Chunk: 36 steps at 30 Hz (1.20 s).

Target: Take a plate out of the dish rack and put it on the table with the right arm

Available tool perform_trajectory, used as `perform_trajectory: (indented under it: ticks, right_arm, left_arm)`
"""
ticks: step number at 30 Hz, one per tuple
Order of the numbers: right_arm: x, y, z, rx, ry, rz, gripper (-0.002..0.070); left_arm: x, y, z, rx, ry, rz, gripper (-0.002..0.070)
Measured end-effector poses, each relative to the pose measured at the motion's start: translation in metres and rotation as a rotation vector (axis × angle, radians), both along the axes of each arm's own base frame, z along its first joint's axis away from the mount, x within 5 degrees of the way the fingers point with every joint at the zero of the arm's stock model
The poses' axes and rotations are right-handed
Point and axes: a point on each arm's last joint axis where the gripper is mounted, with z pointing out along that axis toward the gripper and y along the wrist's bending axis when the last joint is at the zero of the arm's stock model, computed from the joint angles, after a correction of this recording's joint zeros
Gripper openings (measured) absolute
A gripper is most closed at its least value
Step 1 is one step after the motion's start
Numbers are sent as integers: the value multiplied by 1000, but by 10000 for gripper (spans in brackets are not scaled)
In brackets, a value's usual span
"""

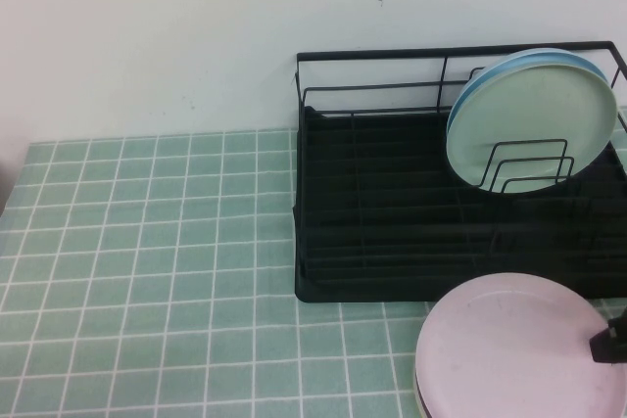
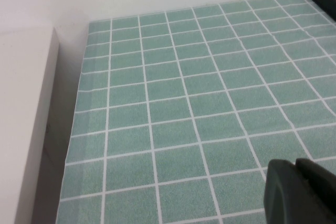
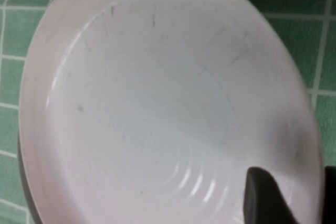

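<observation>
The pale pink plate (image 1: 514, 349) lies nearly flat over the table (image 1: 157, 242) at the front right, just in front of the dish rack (image 1: 372, 232). My right gripper (image 1: 607, 340) holds the plate's right rim. In the right wrist view the plate (image 3: 157, 98) fills the picture, and my right gripper (image 3: 294, 177) has one finger inside the rim and one outside it. I cannot tell whether the plate touches the tiles. My left gripper (image 2: 295, 164) is shut and empty, low over bare tiles at the table's left.
A mint-green plate (image 1: 534, 119) with a light-blue plate (image 1: 468, 95) behind it stands upright in the rack's right end. The wall runs behind the rack. The table's left edge (image 2: 73, 145) lies near my left gripper.
</observation>
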Motion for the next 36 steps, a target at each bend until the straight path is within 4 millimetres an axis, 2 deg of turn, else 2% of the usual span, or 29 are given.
perform_trajectory:
  ticks: [10,18,21,26,32,36]
  right_arm:
    - [-4,-6,-1,-65,51,-31,244]
    - [-14,-6,28,-76,-72,-30,244]
    - [-23,-4,44,-77,-119,-8,203]
    - [-50,-1,77,-72,-233,32,38]
    - [-92,4,112,-80,-381,69,4]
    - [-121,8,126,-68,-444,108,-1]
  left_arm:
    - [0,0,0,0,0,0,-3]
    - [0,0,0,0,0,0,-3]
    - [0,0,0,0,0,0,-3]
    - [0,0,0,0,0,0,-3]
    - [0,0,0,0,0,0,-3]
    - [0,0,0,0,0,0,-3]
